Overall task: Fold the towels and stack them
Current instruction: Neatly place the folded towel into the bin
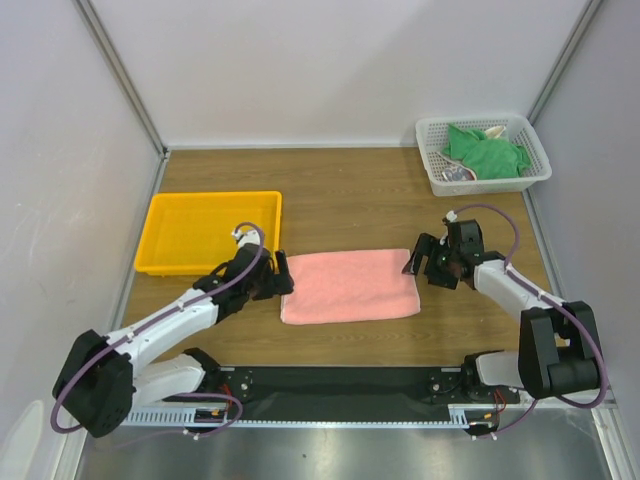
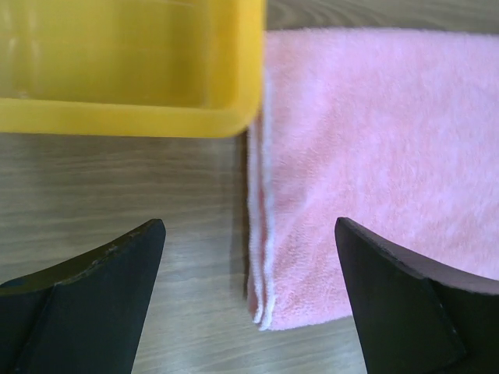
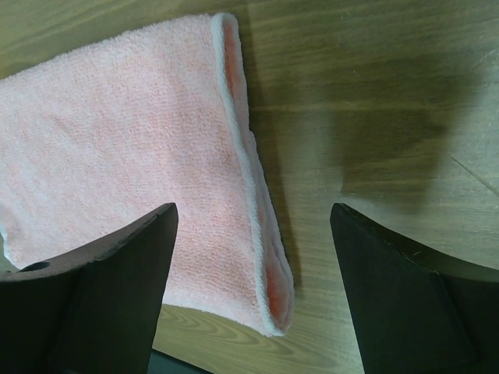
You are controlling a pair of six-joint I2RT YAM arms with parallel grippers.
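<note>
In the top view, you see the left arm reaching from its base at the lower left up toward the middle of the frame. The left fingers (image 1: pixel 283 276) are at the left short edge of the pink towel (image 1: pixel 350 285). The right arm bends from the lower right back toward the center, and the right fingers (image 1: pixel 418 260) are at the upper right corner of the towel. Both pairs of fingers are spread open and grip nothing. The pink towel lies flat on the tabletop (image 1: pixel 350 200), in the middle of the frame. Its long axis runs left to right, and the right end sits a little higher. The yellow tray (image 1: pixel 210 196) is at the left, just above the left fingers. At the upper right, the white basket (image 1: pixel 432 150) holds the green towel (image 1: pixel 485 150), crumpled.

In the left wrist view, you see the left fingers (image 2: pixel 144 249) wide apart at the bottom of the frame, above the wood. The pink towel (image 2: pixel 374 140) fills the right half. Its layered edge runs down the center, between the two fingers. The yellow tray (image 2: pixel 132 117) is at the upper left, near the towel's edge.

In the right wrist view, you see the right fingers (image 3: pixel 156 241) also wide open. The pink towel (image 3: pixel 117 140) covers the left part, and its doubled end runs from the top to the lower center.
</note>
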